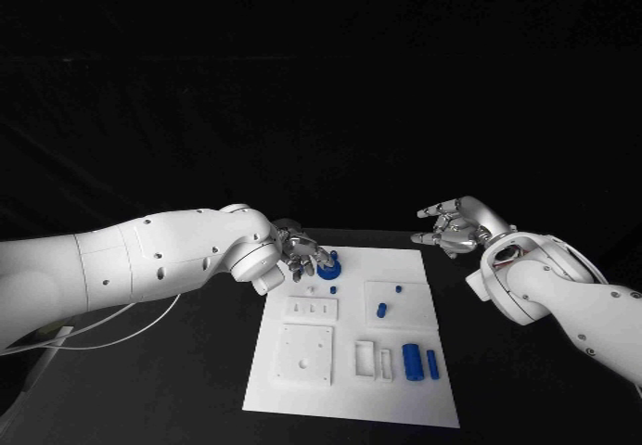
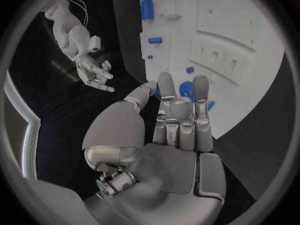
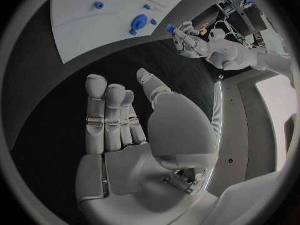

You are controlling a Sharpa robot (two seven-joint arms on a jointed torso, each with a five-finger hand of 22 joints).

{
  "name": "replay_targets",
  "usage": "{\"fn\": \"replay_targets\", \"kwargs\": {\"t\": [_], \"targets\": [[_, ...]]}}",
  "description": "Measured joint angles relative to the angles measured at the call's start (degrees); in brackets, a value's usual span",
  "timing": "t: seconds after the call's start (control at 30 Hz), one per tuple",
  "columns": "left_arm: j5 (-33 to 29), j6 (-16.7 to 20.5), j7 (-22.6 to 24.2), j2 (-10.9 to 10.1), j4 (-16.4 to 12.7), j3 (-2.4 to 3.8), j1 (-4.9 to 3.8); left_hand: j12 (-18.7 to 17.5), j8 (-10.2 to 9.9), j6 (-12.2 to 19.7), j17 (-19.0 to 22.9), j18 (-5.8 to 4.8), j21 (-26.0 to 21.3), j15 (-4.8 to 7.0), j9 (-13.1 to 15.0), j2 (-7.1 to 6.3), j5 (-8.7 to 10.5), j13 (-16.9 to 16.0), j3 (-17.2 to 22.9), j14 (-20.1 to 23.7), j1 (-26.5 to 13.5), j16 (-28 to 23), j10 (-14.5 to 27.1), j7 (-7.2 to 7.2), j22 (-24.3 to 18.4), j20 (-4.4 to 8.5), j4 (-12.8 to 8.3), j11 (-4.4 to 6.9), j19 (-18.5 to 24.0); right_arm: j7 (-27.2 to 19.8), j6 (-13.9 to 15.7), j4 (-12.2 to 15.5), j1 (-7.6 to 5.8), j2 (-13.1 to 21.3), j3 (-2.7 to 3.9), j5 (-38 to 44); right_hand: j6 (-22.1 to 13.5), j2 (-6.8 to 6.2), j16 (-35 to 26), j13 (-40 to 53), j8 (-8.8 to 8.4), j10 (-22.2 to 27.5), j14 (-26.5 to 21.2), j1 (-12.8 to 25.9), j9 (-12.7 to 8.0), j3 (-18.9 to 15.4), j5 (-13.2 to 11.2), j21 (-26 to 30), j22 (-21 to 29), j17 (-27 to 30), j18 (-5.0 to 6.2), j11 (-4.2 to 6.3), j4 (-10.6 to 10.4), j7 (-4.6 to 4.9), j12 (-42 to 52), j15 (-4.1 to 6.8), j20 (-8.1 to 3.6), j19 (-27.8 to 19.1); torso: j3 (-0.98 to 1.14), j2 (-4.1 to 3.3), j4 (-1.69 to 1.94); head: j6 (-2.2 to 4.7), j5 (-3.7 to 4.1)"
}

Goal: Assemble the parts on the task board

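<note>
The white task board (image 1: 351, 389) lies mid-table, also seen as the board (image 2: 244, 20) and the board (image 3: 81, 20). My left hand (image 1: 300, 257) hovers over its far left corner and pinches a small blue part (image 3: 170, 29) between thumb and finger, just above a round blue part (image 1: 327, 270) standing on the board. Two blue cylinders (image 1: 414, 362) lie at the near right, and a blue peg (image 1: 381, 310) rests in a middle block. My right hand (image 1: 455, 228) floats beyond the board's far right corner, fingers spread, holding nothing; this hand (image 3: 119, 120) shows an empty palm.
White raised blocks with slots (image 1: 305, 352) occupy the board's left and near middle. Black table (image 1: 174, 389) surrounds the board on both sides. A pale cable (image 1: 100, 336) trails under my left arm.
</note>
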State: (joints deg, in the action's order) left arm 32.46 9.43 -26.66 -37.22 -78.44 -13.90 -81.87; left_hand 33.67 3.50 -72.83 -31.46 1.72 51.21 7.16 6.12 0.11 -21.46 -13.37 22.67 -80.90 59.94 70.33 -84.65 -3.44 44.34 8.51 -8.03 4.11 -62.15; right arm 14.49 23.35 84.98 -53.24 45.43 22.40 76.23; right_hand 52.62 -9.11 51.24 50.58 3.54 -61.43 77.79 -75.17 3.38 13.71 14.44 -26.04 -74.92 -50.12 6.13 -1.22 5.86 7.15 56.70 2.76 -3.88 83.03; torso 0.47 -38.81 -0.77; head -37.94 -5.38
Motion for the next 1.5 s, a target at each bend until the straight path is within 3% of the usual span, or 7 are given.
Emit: {"fn": "replay_targets", "kwargs": {"t": [0.1, 0.23, 0.87, 1.2, 1.5], "targets": [[0.9, -0.3, -0.3, -0.1, -0.3, 0.0, 0.49, 0.0, 0.0, 0.0, -0.1, 0.0, 0.0, 0.02, 0.0, 0.0, 0.01, -0.1, 0.0, -0.1, 0.0, 0.0, 0.0, 0.01, 0.1, 0.0, 0.0, 0.0, 0.0, -0.4, 0.0, -1.3, -0.05, -0.4, 0.66, -0.9, 0.0, 0.0, 0.0, -0.1, 0.0, 0.0, 0.0, 0.0, 0.0, 0.3, 0.3, 0.0, 0.0, 0.0, -0.01, 0.0, 0.3, 0.0, 0.0, 0.0, 0.0, 0.0, 0.0, 0.28, 0.0, -0.49, -0.02], [2.1, -0.4, -0.7, -0.3, -0.5, 0.0, 1.28, 0.4, 0.0, 0.0, -0.3, 0.0, 0.0, 0.1, 0.0, 0.25, 0.22, -0.1, 0.0, -0.1, -0.2, 0.4, 0.0, 0.02, 0.2, 0.0, 0.0, -0.01, 0.0, -0.7, 0.0, -2.7, -0.27, -1.1, 1.05, -1.9, 0.4, 0.11, 0.0, -0.1, 0.0, 0.0, 0.0, 0.1, 0.0, 0.6, 1.6, 0.0, 0.0, 0.0, -0.02, 0.0, 0.9, -0.01, 0.1, 0.0, 0.0, 0.0, 0.01, 0.55, 0.08, -0.99, 0.07], [10.4, -0.4, -2.5, -0.6, -0.8, -0.02, 5.45, 0.8, 0.0, 0.0, -1.2, 0.01, 0.2, 0.22, 0.0, 0.62, -0.26, -0.3, 0.6, 0.0, -0.6, 1.3, 0.0, 0.03, 0.6, -0.01, -0.7, -0.02, 0.0, -1.7, 0.0, -6.2, -1.06, -2.2, 1.37, -3.6, 0.8, 0.38, 0.0, -0.4, 0.0, 0.0, 0.0, 0.4, 0.0, 1.3, 3.3, 0.0, 0.0, 0.0, -0.06, 0.0, 1.6, -0.03, 0.2, 0.0, 0.0, 0.0, 0.01, 0.69, 0.17, -2.85, -0.2], [11.8, -0.4, -3.3, -0.6, -0.2, -0.03, 6.65, 0.8, 0.0, 0.0, -1.2, 0.01, 0.2, 0.21, 0.0, 1.14, -0.26, -0.4, 1.1, 0.0, -1.1, 1.3, 0.0, 0.03, 0.9, -0.01, -1.3, -0.03, 0.0, -1.8, -0.1, -7.5, -1.38, -2.6, 1.37, -3.7, 0.8, 0.48, 0.0, -0.4, 0.0, 0.0, -0.1, 0.7, 0.0, 1.4, 3.3, 0.0, 0.0, 0.0, -0.09, -0.01, 1.7, -0.03, 0.2, 0.13, 0.0, 0.0, 0.01, 0.69, 0.13, -3.24, -0.24], [12.1, -0.7, -3.9, -0.4, 0.7, -0.03, 7.06, 0.8, 0.0, 0.0, -1.2, 0.01, 0.2, 0.1, 0.0, 1.3, -0.32, -0.4, 1.0, 0.0, -1.3, 1.6, 0.1, 0.03, 1.1, -0.01, -1.5, -0.13, 0.0, -1.8, -0.2, -7.9, -1.46, -2.9, 1.37, -3.8, 0.8, 0.37, 0.0, -0.4, 0.0, 0.0, -0.2, 0.8, 0.0, 1.4, 3.3, 0.0, 0.0, 0.0, -0.14, -0.01, 1.7, -0.03, 0.2, 0.21, 0.0, 0.0, -0.05, 0.63, 0.1, -3.21, -0.27]]}}
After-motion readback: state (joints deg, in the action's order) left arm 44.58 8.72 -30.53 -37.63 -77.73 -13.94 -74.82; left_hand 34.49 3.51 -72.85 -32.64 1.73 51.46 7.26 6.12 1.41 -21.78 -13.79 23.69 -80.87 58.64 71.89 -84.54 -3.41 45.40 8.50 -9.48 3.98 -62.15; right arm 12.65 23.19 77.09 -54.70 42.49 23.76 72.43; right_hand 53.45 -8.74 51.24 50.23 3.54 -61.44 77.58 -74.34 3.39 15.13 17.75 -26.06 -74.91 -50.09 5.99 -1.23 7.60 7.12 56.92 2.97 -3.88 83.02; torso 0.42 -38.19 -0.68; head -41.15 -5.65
